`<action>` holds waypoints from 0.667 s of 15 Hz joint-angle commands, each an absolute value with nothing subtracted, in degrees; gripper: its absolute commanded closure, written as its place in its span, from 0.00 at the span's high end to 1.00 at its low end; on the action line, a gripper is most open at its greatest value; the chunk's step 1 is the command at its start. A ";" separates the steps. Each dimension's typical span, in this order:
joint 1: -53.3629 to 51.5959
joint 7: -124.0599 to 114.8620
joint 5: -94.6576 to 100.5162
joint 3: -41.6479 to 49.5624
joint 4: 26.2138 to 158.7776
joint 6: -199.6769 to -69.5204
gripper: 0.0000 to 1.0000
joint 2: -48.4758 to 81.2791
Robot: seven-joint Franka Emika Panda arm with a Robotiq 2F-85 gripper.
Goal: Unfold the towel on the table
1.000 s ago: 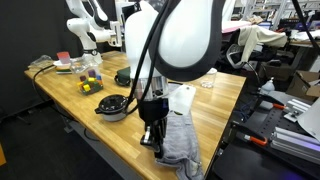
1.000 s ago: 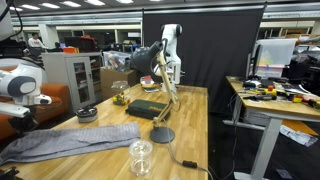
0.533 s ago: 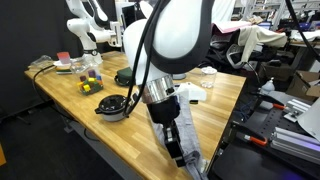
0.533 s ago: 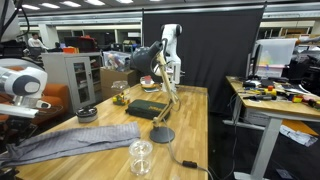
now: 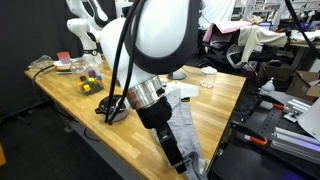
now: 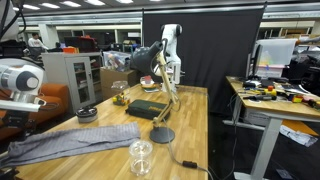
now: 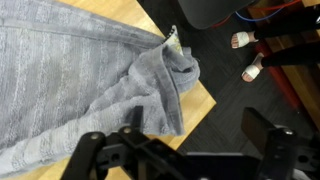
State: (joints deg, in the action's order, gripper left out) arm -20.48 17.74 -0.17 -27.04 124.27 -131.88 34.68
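Just one grey towel, one gripper over it, fingers spread wide, nothing held.

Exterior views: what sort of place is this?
Most likely a robotics lab: a second white robot arm stands beyond the wooden table, a black curtain screens the cell, and a cluttered workbench sits alongside.

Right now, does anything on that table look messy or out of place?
Yes: the grey towel is crumpled and folded over itself at the table corner, reaching the edge, instead of lying flat.
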 commanded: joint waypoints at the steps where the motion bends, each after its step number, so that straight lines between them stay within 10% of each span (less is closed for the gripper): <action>1: -21.89 19.23 0.84 -26.69 120.17 -129.38 1.00 37.17; 10: -22.45 22.91 0.36 -28.40 115.83 -131.42 1.00 39.72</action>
